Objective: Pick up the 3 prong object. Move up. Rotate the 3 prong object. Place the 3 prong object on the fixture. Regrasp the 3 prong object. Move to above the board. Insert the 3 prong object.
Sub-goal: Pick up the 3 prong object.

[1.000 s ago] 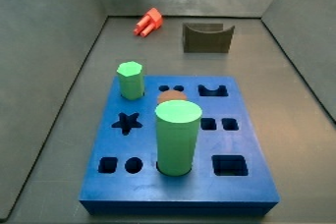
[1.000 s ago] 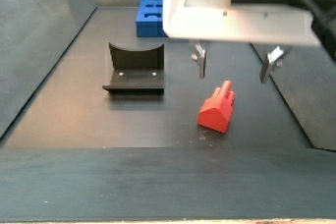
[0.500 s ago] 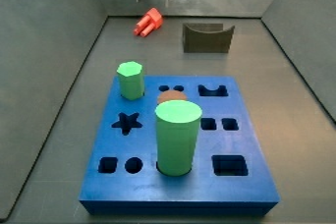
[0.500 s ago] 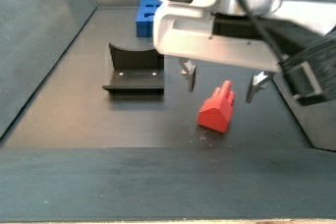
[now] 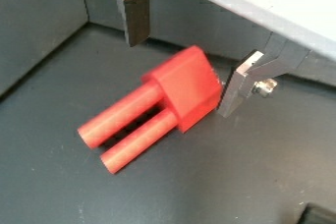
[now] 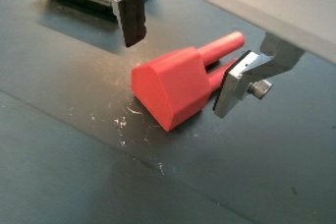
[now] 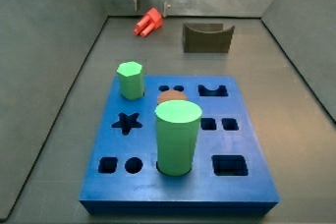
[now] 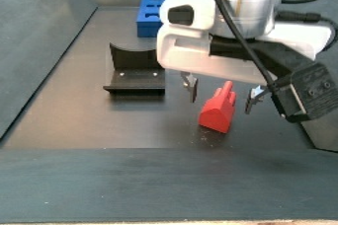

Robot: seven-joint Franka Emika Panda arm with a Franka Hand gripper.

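The 3 prong object is a red-orange piece lying on the dark floor; it shows in both wrist views and both side views. My gripper is open and straddles the piece's block end, one finger on each side, not touching it; it also shows in a wrist view and a side view. The fixture stands beside the piece. The blue board lies nearer the front, apart from them.
A green hexagonal peg and a big green cylinder stand in the board. Grey walls enclose the floor; the piece lies close to the back wall.
My gripper has come down from above the piece until its open fingers stand on either side of it. The piece has not moved.
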